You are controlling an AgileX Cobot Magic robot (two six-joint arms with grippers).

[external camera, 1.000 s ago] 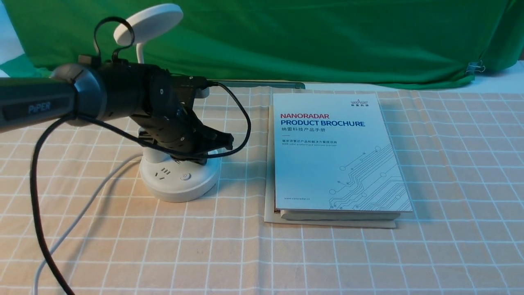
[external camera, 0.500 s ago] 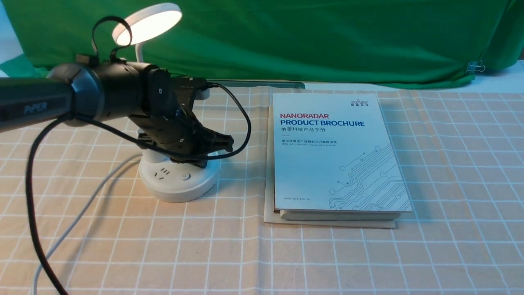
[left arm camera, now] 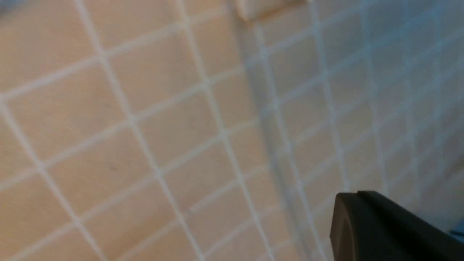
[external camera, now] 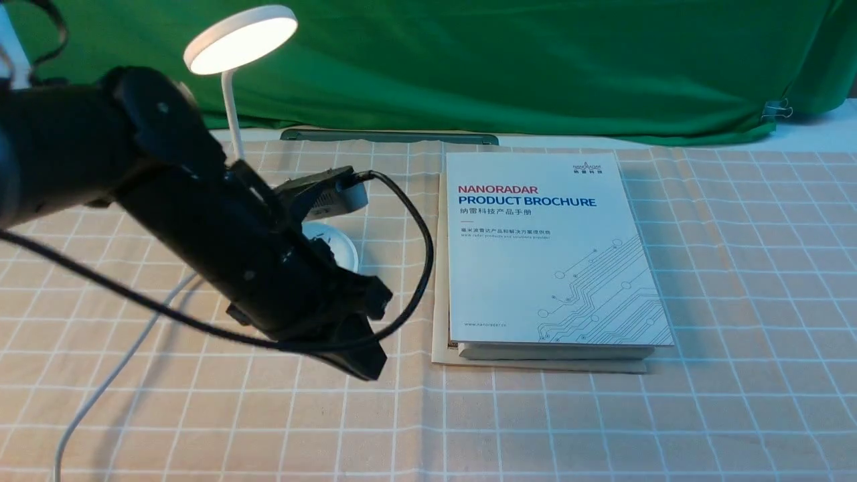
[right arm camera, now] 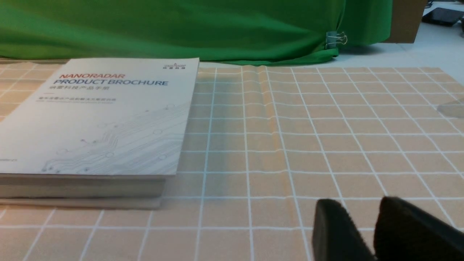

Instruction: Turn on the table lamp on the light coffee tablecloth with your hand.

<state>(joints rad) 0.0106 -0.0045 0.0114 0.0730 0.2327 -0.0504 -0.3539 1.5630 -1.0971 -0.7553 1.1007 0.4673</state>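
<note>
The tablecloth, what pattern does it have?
A grid of thin white lines on beige; the tablecloth shows best in front view.

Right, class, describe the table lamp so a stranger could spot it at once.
Find the tan cloth with white grid lines, then look to its left side, behind the black robot arm. There stands the white table lamp: its round tilted head glows, unlike the flat brochure to its right.

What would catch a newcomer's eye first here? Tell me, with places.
First, the glowing disc head of the table lamp, shining against the green backdrop at the far left. Next, the dark left arm, reaching in from the left in front of the lamp's base. Then the white Nanoradar brochure, on a stack right of centre on the gridded tablecloth.
</note>
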